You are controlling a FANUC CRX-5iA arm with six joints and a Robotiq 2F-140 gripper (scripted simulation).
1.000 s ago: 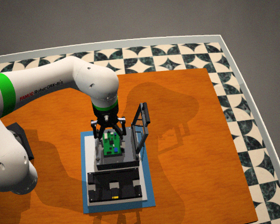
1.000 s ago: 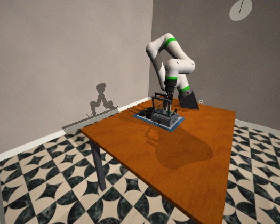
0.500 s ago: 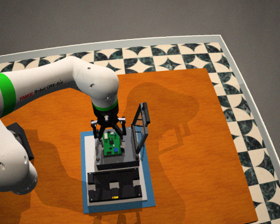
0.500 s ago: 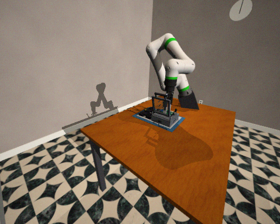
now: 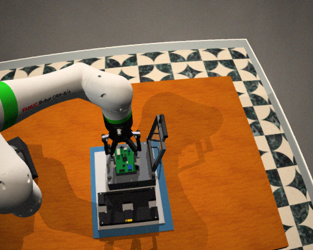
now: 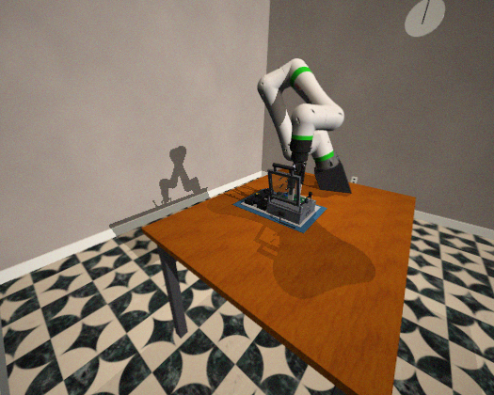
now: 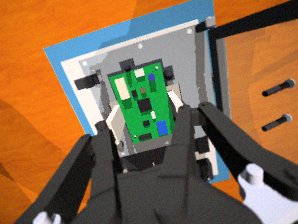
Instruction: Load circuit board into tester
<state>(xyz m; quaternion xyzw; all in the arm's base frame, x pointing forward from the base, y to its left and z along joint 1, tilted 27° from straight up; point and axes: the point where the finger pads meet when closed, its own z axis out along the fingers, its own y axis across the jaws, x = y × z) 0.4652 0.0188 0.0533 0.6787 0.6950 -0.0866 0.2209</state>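
Note:
The circuit board [image 5: 124, 163] [image 7: 150, 117] is face up over the pin plate of the tester [image 5: 144, 175] [image 6: 291, 213] [image 7: 175, 50]. My gripper [image 5: 124, 158] [image 7: 145, 106] is shut on its two long edges. The white connector [image 7: 122, 88] is at the end by the lone post [image 7: 126, 65]; a hinge-side post [image 7: 168, 72] stands close to the board's long edge. The latch hook [image 7: 87, 81] is at the opposite side. The lid [image 5: 160, 158] [image 7: 250, 22] stands open, upright. Pins are hidden, and I cannot tell whether the board lies flat.
The black tray [image 5: 108, 223] [image 6: 253, 202] sits beside the tester, with both pockets empty. The lid's handle [image 5: 163, 126] [image 6: 283, 166] stands high on the hinge side, near the gripper. A blue mat [image 5: 95, 229] lies under both on the wooden table [image 5: 228, 178].

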